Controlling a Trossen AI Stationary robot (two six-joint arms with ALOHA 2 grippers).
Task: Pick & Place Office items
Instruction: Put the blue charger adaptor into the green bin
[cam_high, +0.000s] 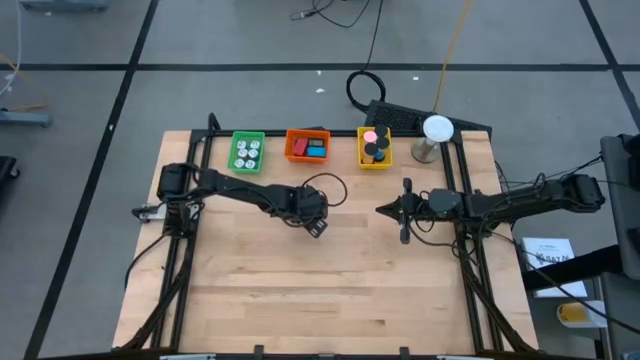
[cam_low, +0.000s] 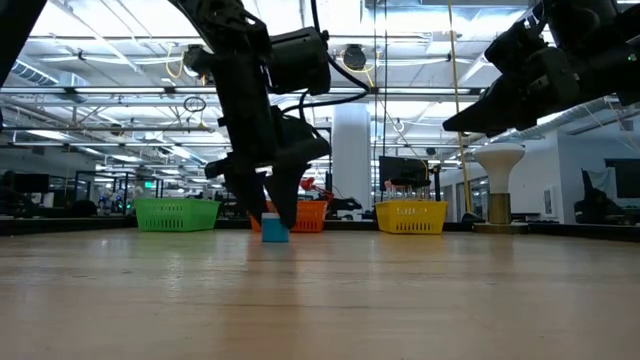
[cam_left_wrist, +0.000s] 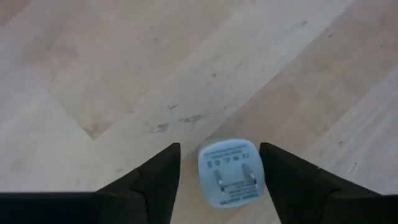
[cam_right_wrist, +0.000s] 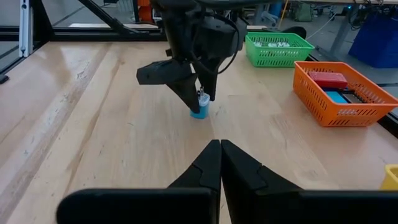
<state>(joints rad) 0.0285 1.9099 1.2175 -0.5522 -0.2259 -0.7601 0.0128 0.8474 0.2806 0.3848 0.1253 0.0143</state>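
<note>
A small light-blue plug block (cam_left_wrist: 230, 171) with two metal prongs on its top face stands on the wooden table (cam_high: 330, 290). It also shows in the low view (cam_low: 275, 231) and in the right wrist view (cam_right_wrist: 199, 112). My left gripper (cam_left_wrist: 219, 149) points steeply down over it, open, with one finger on each side. A gap shows on one side, and the other finger stands very close. In the high view the gripper (cam_high: 315, 226) hides the block. My right gripper (cam_right_wrist: 220, 144) waits shut at mid-right (cam_high: 385, 210), above the table.
Along the far edge stand a green tray (cam_high: 247, 152) with white pieces, an orange tray (cam_high: 307, 146) with red and blue pieces, and a yellow tray (cam_high: 374, 147) with pink and black pieces. A white ball on a stand (cam_high: 436, 130) is at the far right.
</note>
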